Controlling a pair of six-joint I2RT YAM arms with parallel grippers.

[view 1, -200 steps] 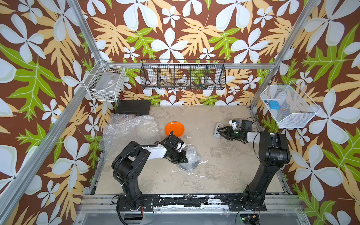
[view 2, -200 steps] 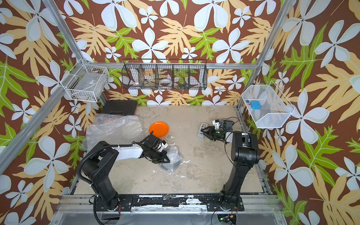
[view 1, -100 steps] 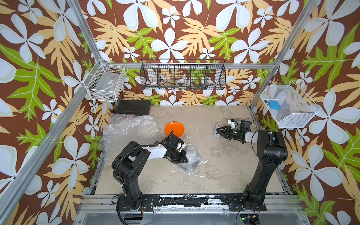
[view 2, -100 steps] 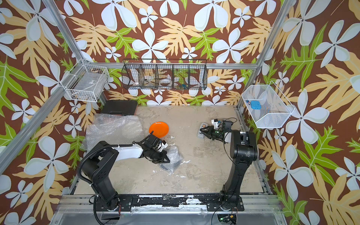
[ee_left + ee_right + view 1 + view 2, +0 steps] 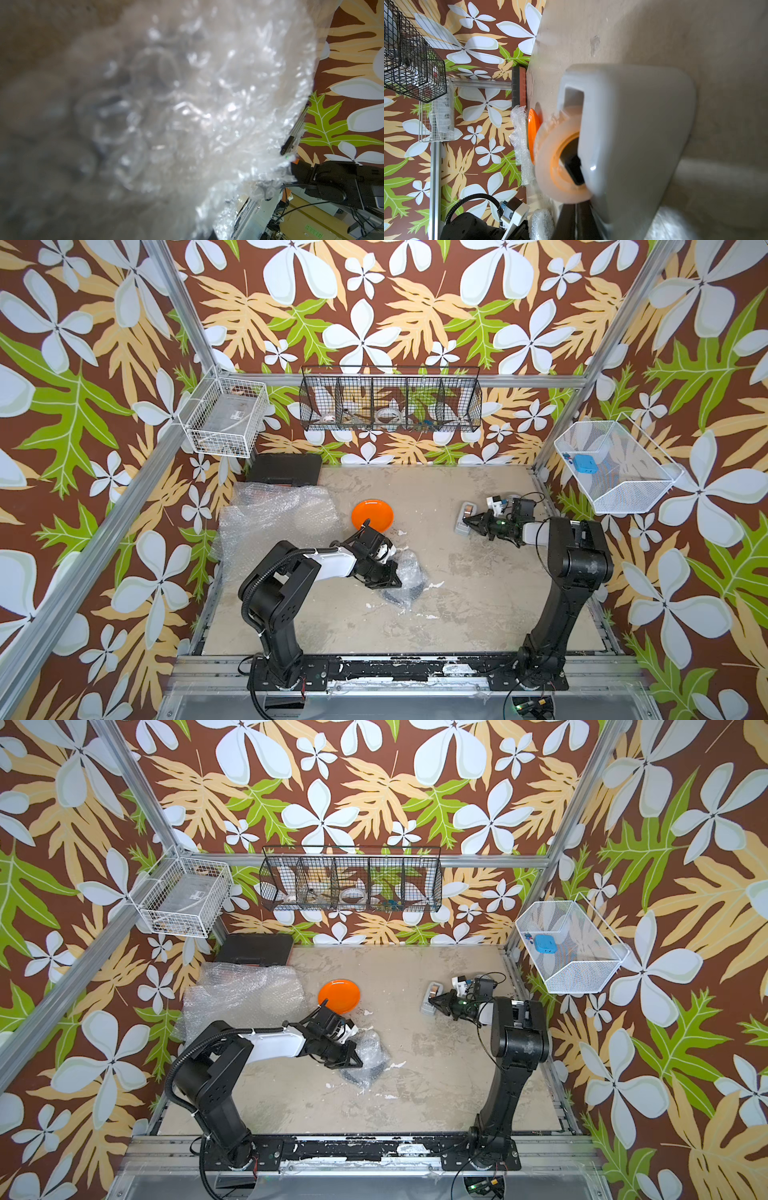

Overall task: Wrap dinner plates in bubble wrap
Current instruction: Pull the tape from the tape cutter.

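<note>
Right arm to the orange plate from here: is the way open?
Probably, with a detour: the right gripper is shut at the tape dispenser, which stands between it and the orange plate. Past it, nothing else lies on the table before the plate.

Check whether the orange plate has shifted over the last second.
No. In a top view the orange plate keeps its spot, no nearer to and no farther from the black case by the back wall.
</note>
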